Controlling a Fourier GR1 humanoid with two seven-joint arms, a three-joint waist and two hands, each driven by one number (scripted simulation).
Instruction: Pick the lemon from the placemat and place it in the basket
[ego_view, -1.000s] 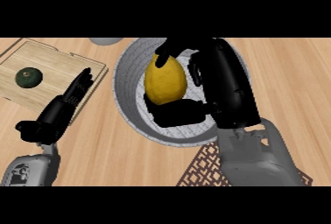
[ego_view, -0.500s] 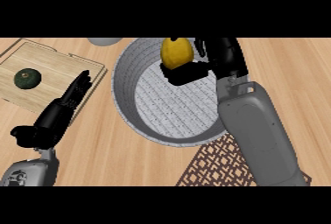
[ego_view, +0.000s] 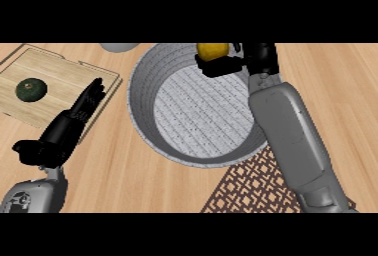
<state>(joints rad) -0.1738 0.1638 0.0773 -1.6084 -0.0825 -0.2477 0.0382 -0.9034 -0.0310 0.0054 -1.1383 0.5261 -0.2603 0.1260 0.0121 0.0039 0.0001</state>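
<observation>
A yellow lemon (ego_view: 212, 49) shows at the top edge of the head view, over the far rim of the grey woven basket (ego_view: 159, 145). My right hand (ego_view: 230, 64) is curled round the lemon, with the forearm stretched across the basket's right side. Part of the lemon is cut off by the view's upper edge. The dark patterned placemat (ego_view: 251, 187) lies at the lower right, partly under my right forearm. My left hand (ego_view: 70, 120) rests open at the left, fingers pointing up, beside the basket.
A wooden cutting board (ego_view: 52, 85) lies at the upper left with a dark green round fruit (ego_view: 31, 89) on it. A pale grey object (ego_view: 118, 47) pokes in at the top edge, left of the basket.
My right hand has carried the lemon from over the basket's middle toward its far rim, and the forearm has stretched further out. The left hand has barely moved.
</observation>
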